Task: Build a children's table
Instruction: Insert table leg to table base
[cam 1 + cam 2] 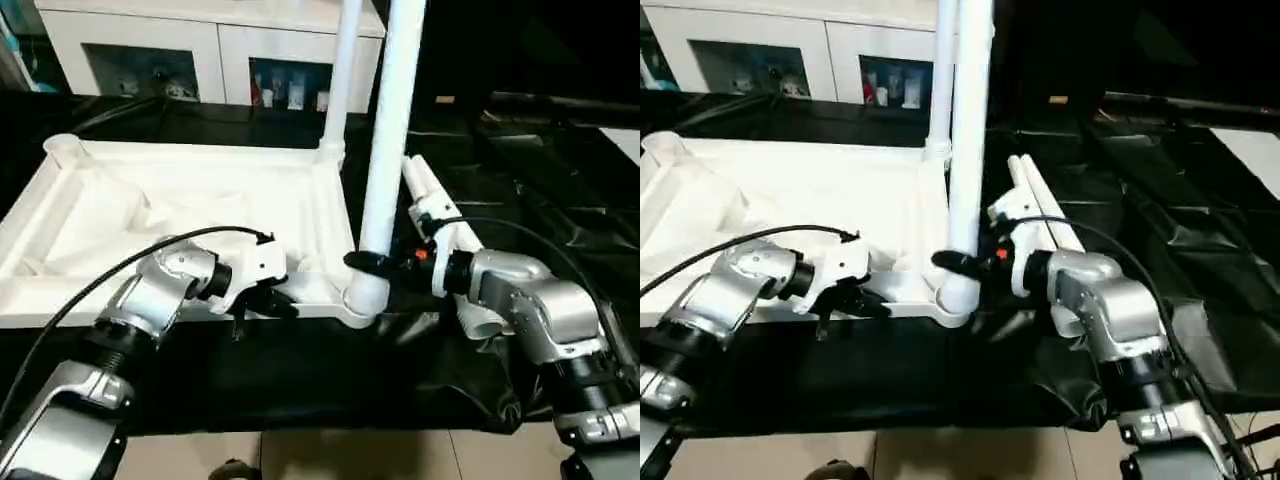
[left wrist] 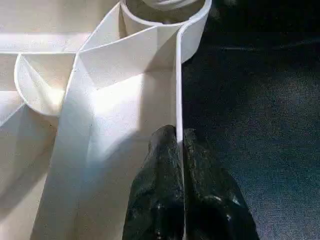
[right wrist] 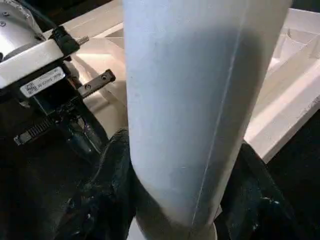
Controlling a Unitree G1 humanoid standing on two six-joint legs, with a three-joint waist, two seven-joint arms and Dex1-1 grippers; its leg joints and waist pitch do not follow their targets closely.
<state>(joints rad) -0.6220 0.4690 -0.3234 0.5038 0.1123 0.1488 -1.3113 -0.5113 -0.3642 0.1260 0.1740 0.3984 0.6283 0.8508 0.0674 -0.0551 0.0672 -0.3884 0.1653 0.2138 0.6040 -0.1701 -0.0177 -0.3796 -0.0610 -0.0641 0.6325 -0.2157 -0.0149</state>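
— Why is the left gripper point(image 2: 179, 150) pinching the table top point(image 1: 120, 215) rim near the corner?
— To steady it, I judge, while the right gripper point(image 1: 372, 265) clasps the upright leg point(image 1: 385, 150) into its corner socket point(image 1: 364, 302).

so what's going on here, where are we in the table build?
The table top lies upside down on the black-covered surface. The right gripper is closed around a leg standing upright in the near right corner socket, while the left gripper pinches the top's near rim beside it. A second leg already stands in the far right corner. More legs lie to the right, and the far left socket is open.
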